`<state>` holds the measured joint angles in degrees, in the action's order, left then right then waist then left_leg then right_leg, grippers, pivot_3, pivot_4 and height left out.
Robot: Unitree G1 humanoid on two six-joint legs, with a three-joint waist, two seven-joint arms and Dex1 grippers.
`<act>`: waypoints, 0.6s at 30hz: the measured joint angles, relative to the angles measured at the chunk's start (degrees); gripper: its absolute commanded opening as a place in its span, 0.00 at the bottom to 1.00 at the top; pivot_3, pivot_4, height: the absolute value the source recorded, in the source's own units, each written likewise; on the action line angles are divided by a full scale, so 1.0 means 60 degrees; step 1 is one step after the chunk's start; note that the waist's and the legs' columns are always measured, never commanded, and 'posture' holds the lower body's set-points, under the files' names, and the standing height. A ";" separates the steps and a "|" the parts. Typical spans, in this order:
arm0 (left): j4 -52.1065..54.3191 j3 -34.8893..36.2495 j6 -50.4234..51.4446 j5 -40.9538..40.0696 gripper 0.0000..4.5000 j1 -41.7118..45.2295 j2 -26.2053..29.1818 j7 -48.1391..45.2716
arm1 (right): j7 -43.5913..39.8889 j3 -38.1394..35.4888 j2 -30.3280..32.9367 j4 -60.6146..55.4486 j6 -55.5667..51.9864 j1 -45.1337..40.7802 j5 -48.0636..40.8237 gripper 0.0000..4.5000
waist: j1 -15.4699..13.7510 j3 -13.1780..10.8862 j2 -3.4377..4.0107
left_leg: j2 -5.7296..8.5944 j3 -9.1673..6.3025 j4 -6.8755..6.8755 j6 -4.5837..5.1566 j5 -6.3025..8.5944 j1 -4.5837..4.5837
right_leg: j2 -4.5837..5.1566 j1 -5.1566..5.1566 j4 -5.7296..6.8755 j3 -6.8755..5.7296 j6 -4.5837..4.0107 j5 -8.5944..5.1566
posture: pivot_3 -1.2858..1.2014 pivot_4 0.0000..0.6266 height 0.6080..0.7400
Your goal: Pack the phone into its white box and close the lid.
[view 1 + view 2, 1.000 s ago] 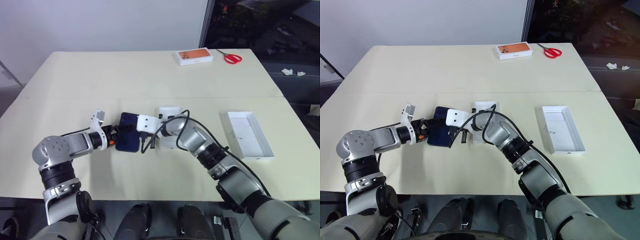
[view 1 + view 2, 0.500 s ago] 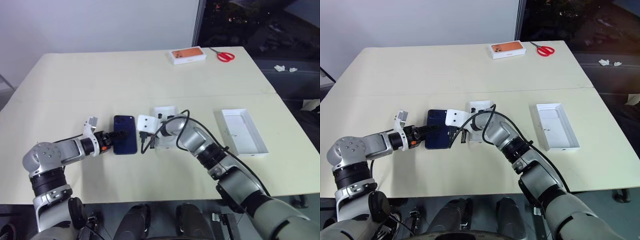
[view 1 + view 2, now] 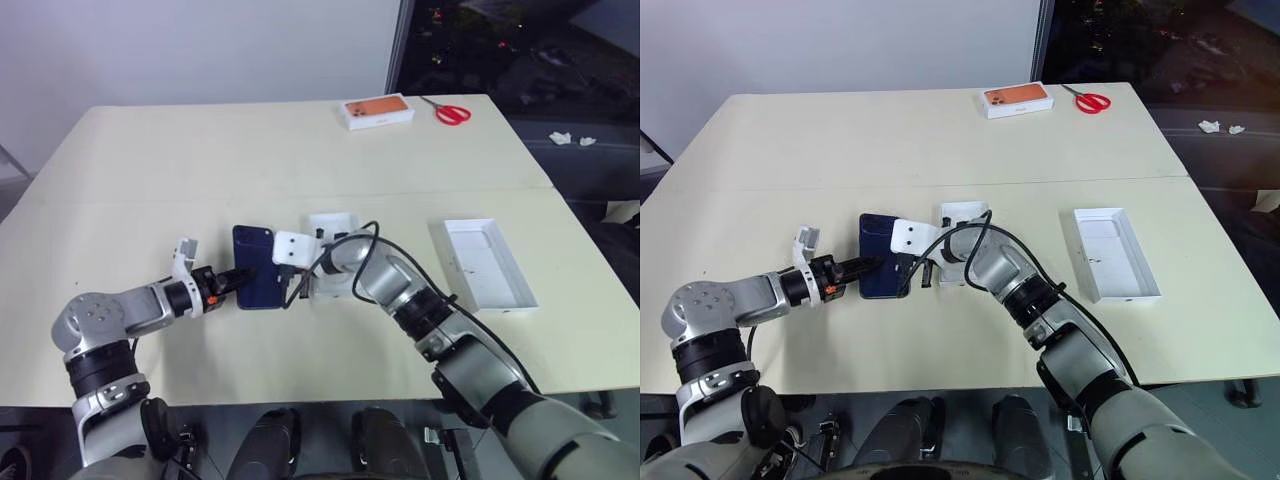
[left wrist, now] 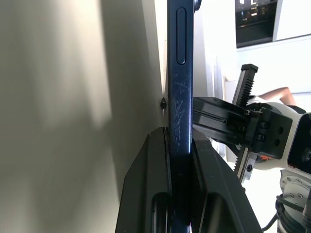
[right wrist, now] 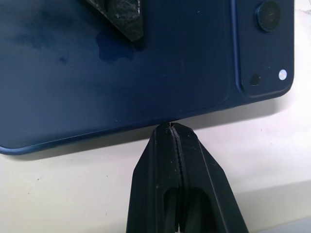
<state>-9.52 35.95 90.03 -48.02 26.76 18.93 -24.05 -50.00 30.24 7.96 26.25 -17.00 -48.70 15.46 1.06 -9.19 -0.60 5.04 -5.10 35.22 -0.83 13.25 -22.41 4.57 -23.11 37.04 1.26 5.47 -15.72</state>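
The left gripper point(image 4: 181, 194) is clamped on the left edge of the phone point(image 3: 257, 279), which lies mid-table at nine o'clock from the white box point(image 3: 333, 268), while the right gripper point(image 5: 176, 145), fingers pressed together, touches the phone's right edge.

**Surfaces and finishes as we see them**

We see the phone point(image 5: 121, 63) with a glossy dark navy back that mirrors a gripper finger; its edge looks smooth and carries fine scratches in the left wrist view. The left gripper point(image 4: 181, 160) and right gripper point(image 5: 175, 133) have fingers of matt black plastic. The table point(image 3: 200, 150) is matt, smooth and cream. The white box point(image 3: 485, 265) looks like matt card.
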 measured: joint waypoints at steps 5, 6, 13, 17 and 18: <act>-0.0185 0.0275 0.0156 -0.0145 0.01 -0.0100 -0.0061 -0.0004 | -0.0053 -0.0291 -0.0014 -0.0187 -0.0185 0.0113 -0.0328 0.00 | 0.0000 -0.0009 -0.0011 | 0.0000 0.0000 0.0000 0.0000 0.0000 -0.0005 | 0.0000 -0.0005 0.0000 0.0002 0.0000 0.0000 | 0.52 0.24 1.00; -0.0174 0.0333 0.0162 -0.0218 0.01 -0.0149 -0.0061 -0.0055 | -0.0149 -0.0487 -0.0018 -0.0368 -0.0328 0.0180 -0.0569 0.00 | 0.0006 -0.0011 -0.0013 | 0.0000 0.0001 0.0000 0.0000 0.0000 -0.0007 | 0.0001 -0.0008 0.0000 0.0002 0.0000 0.0000 | 0.52 0.24 1.00; -0.0182 0.1039 0.0237 -0.0875 0.00 -0.0541 -0.0144 -0.0459 | -0.1428 -0.2741 0.0070 -0.2700 -0.2944 0.0385 -0.3750 0.30 | 0.0009 -0.0026 -0.0018 | -0.0008 0.0000 -0.0001 0.0003 0.0002 -0.0032 | -0.0002 -0.0019 0.0000 0.0002 0.0000 0.0000 | 0.52 0.24 1.00; -0.0265 0.1372 0.0300 -0.1133 0.00 -0.0612 -0.0179 -0.0504 | -0.2013 -0.2842 0.1027 -0.3734 -0.3377 0.0639 -0.4399 0.64 | -0.0016 -0.0043 -0.0047 | -0.0007 -0.0001 0.0001 0.0004 0.0004 -0.0036 | 0.0003 -0.0026 -0.0006 0.0002 0.0000 0.0000 | 0.52 0.24 1.00; -0.0275 0.1378 0.0304 -0.1174 0.00 -0.0618 -0.0168 -0.0504 | -0.2307 -0.2597 0.1521 -0.3974 -0.3348 0.0817 -0.4399 0.64 | -0.0040 -0.0047 -0.0053 | -0.0004 -0.0001 0.0002 0.0004 0.0004 -0.0040 | 0.0007 -0.0027 -0.0009 0.0001 0.0000 0.0000 | 0.52 0.24 1.00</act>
<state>-11.18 44.21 91.86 -55.06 23.06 17.92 -27.07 -63.84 14.66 17.09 2.41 -37.08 -43.80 -10.93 0.82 -9.47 -0.92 5.01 -5.11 35.23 -0.80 13.27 -22.65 4.62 -23.27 36.98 1.26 5.47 -15.72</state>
